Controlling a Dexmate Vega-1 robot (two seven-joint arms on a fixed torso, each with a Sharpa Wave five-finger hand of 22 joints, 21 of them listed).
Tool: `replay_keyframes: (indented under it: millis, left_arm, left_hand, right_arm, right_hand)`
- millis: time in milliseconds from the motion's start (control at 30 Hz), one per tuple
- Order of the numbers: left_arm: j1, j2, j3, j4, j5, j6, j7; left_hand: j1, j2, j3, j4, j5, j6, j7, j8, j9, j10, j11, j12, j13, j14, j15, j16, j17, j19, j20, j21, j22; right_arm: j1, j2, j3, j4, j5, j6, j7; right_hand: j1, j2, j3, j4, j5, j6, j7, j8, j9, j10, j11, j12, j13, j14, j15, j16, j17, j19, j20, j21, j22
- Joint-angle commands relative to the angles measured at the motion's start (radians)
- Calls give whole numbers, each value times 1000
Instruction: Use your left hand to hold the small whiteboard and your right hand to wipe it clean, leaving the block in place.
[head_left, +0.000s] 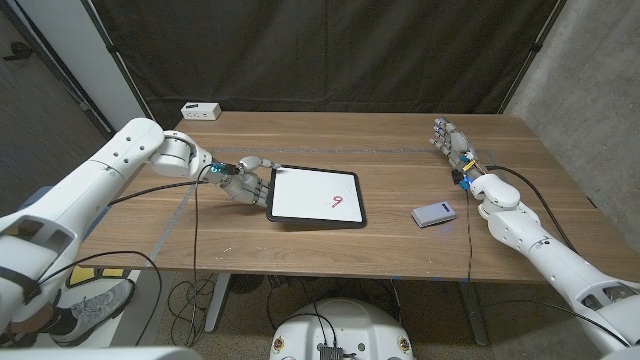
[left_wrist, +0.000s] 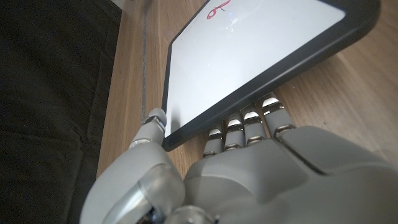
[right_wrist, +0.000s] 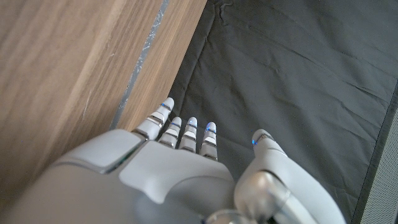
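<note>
The small whiteboard (head_left: 315, 195) lies mid-table, black-framed, with a red mark (head_left: 338, 201) near its right side. My left hand (head_left: 243, 180) is part open at its left edge. In the left wrist view the fingers (left_wrist: 244, 124) reach under the whiteboard (left_wrist: 249, 50) and the thumb (left_wrist: 152, 121) hovers over the frame's top. A small white block (head_left: 433, 214) sits on the table to the right of the board. My right hand (head_left: 452, 145) is held up at the back right, fingers spread and holding nothing, well away from board and block. The right wrist view shows the same hand (right_wrist: 186, 180) open.
A white box (head_left: 201, 110) stands at the table's back left corner. A dark curtain (head_left: 330, 50) hangs behind the wooden table (head_left: 400, 150). A faint tape line (head_left: 350, 148) runs across the back of the tabletop.
</note>
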Motion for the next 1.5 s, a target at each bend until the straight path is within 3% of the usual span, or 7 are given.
replay_keyframes:
  millis: [33, 500, 900, 1067, 1333, 1500]
  left_arm:
    - [-4, -22, -12, -3, 50, 13, -6]
    - [8, -42, -33, -19, 64, 18, 32]
    - [32, -72, -55, -32, 41, 8, 112]
    - [45, -74, -65, -50, 25, 0, 145]
    - [76, -66, -82, -104, -9, -29, 218]
    - [90, -64, -84, -125, -25, -56, 249]
  left_hand:
    - [30, 7, 13, -5, 7, 14, 8, 4, 2, 18, -6, 7, 1, 16, -12, 4, 1, 19, -5, 7, 3]
    - [150, 27, 37, -16, 7, 78, -18, 12, 5, 86, -62, 14, 1, 80, -67, 7, 0, 84, -43, 21, 7]
    - [247, 14, 36, -20, 7, 117, -52, 11, 7, 150, -87, 18, 2, 156, -99, 14, 1, 163, -90, 43, 11]
    - [302, 4, 32, -21, 7, 128, -72, 8, 8, 181, -91, 18, 2, 189, -111, 14, 2, 211, -121, 52, 8]
    - [384, 2, 17, -16, 6, 200, -78, 22, 11, 241, -114, 22, 5, 258, -146, 21, 4, 280, -153, 64, 8]
    - [439, 14, 10, -12, 7, 277, -83, 34, 13, 298, -143, 29, 7, 311, -179, 24, 5, 328, -181, 73, 9]
  right_arm:
    - [-9, -2, 2, -10, 3, -4, -5]
    - [-14, -2, 5, -9, 11, -4, 2]
    - [-33, -12, 13, -21, 19, -7, 2]
    - [-44, -16, 16, -33, 22, -10, -3]
    - [-53, -17, 18, -40, 27, -12, -2]
    - [-51, -16, 19, -35, 29, -9, 3]
  right_hand:
    - [-7, -1, 4, -5, -2, 2, -2, -2, 5, 0, 3, -1, 3, 3, -2, 5, 4, 7, 1, 1, 4]
    - [-8, -1, 5, -6, -2, 3, -2, -2, 5, 0, 2, -1, 3, 3, -3, 5, 4, 9, 4, 2, 4]
    - [-9, -1, 6, -8, -2, 3, -1, -2, 5, -1, 2, -1, 3, 4, -1, 5, 4, 9, 6, 2, 5]
    - [-10, -1, 6, -8, -2, 2, -2, -2, 5, -1, 3, -1, 3, 5, -2, 5, 5, 10, 6, 2, 5]
    - [-11, -1, 7, -9, -2, 3, -2, -2, 5, 0, 3, -1, 3, 5, -1, 5, 4, 11, 7, 2, 5]
    - [-11, -1, 8, -10, -2, 3, -1, -2, 5, 0, 4, -1, 3, 5, 0, 5, 4, 11, 9, 2, 5]
